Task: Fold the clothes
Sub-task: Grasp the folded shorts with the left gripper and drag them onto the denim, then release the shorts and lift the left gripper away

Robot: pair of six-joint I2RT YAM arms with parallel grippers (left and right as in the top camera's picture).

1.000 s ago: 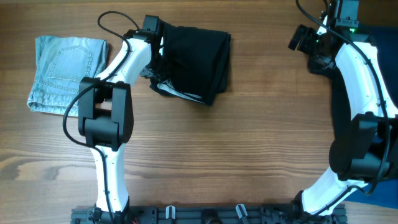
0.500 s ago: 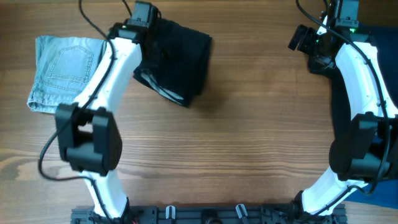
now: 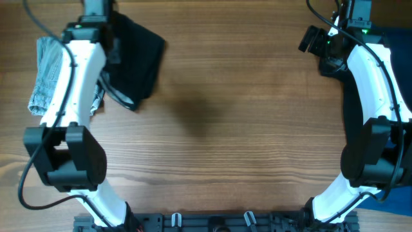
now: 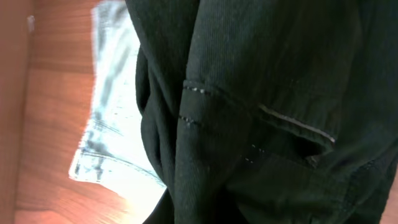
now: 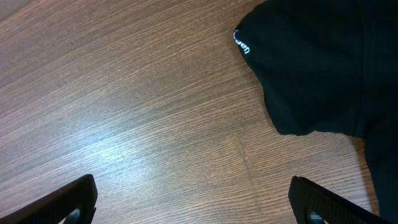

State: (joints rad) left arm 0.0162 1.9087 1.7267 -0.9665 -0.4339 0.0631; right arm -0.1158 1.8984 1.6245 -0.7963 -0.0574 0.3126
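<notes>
A folded black garment [image 3: 136, 59] hangs from my left gripper [image 3: 111, 45] at the far left of the table. It fills the left wrist view [image 4: 267, 93], and my fingers are hidden in its folds. Folded light blue jeans [image 3: 45, 77] lie under and to the left of it, partly covered by my left arm; they also show in the left wrist view [image 4: 115, 134]. My right gripper [image 5: 199, 202] is open and empty above bare wood at the far right [image 3: 310, 40]. A dark garment with white lettering [image 5: 323, 62] lies just beyond it.
Dark blue cloth [image 3: 394, 35] lies at the table's right edge behind the right arm. The wooden table [image 3: 244, 129] spans the view. A rail with clips [image 3: 212, 222] runs along the front edge.
My left gripper has carried the black garment to the left, from the table's upper middle to partly over the jeans. The right arm has not moved.
</notes>
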